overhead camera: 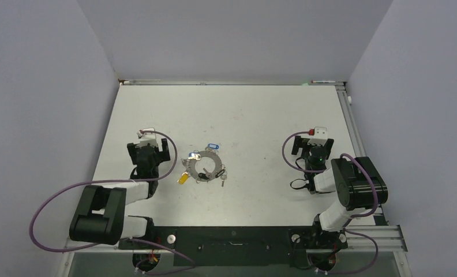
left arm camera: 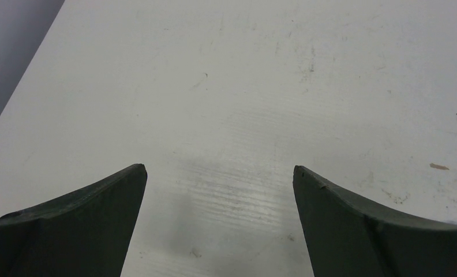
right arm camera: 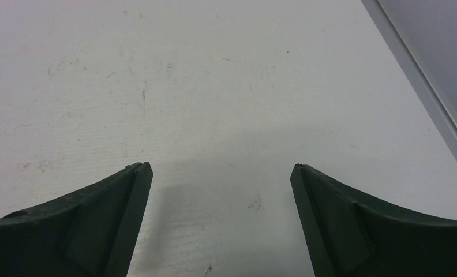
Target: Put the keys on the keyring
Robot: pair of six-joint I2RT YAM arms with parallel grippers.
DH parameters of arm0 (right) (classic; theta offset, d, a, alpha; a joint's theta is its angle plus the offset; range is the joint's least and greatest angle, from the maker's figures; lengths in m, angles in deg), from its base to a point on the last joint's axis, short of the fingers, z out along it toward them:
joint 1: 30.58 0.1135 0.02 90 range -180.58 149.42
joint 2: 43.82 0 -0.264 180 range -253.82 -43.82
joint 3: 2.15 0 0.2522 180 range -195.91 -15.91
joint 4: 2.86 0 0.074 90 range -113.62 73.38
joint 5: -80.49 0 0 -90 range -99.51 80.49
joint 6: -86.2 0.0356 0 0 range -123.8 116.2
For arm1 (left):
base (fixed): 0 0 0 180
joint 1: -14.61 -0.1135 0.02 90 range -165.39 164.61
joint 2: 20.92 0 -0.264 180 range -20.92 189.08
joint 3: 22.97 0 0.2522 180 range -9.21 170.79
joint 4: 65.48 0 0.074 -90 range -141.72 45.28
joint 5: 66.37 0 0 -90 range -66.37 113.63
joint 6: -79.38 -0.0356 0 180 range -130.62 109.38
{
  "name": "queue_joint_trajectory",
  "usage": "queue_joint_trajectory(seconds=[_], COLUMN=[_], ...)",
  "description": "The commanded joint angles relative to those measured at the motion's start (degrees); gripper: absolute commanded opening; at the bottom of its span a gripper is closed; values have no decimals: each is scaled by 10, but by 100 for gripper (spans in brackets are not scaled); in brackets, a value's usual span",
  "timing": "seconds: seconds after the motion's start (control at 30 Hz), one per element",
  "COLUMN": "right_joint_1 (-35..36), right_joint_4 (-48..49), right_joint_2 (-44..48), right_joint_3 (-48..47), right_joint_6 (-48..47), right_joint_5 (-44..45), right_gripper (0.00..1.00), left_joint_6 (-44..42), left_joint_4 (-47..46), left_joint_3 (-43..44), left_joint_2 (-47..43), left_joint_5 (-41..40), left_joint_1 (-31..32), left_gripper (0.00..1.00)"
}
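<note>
The keyring (overhead camera: 206, 165), a large silvery ring, lies flat on the white table left of centre. The keys lie close round its rim: a blue-tagged one (overhead camera: 213, 146) at the far side, a silver one (overhead camera: 193, 156) at the upper left, a yellow one (overhead camera: 183, 178) at the lower left and a dark one (overhead camera: 222, 173) at the right. Whether any is hooked on is too small to tell. My left gripper (overhead camera: 149, 145) (left arm camera: 219, 168) stands open to the ring's left, over bare table. My right gripper (overhead camera: 313, 142) (right arm camera: 220, 166) stands open well to the right, also over bare table.
Grey walls enclose the table on the left, back and right. A metal rail (overhead camera: 349, 115) (right arm camera: 428, 92) runs along the right table edge. Purple cables (overhead camera: 47, 208) loop off both arms near the front.
</note>
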Motion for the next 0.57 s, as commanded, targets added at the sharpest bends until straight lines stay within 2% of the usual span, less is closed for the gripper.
queue_joint_trajectory(seconds=[0.0,0.1,0.23,0.53], right_joint_1=[3,3,3,-2], right_joint_4=[39,40,41,34], right_joint_2=[4,4,3,2], right_joint_3=[-5,-3,-3,-7], right_joint_6=[-4,-4,-13,-9], right_joint_5=[-11,-11,-30,-43], right_gripper=[97,97,97,97], left_joint_6=[36,13,32,24], left_joint_4=[-147,-215,-209,-237], left_joint_3=[14,0,6,-4], left_joint_2=[35,92,97,100], left_joint_5=[93,140,147,129], left_joint_1=[-42,-43,-59,-52], left_gripper=[96,96,96,96])
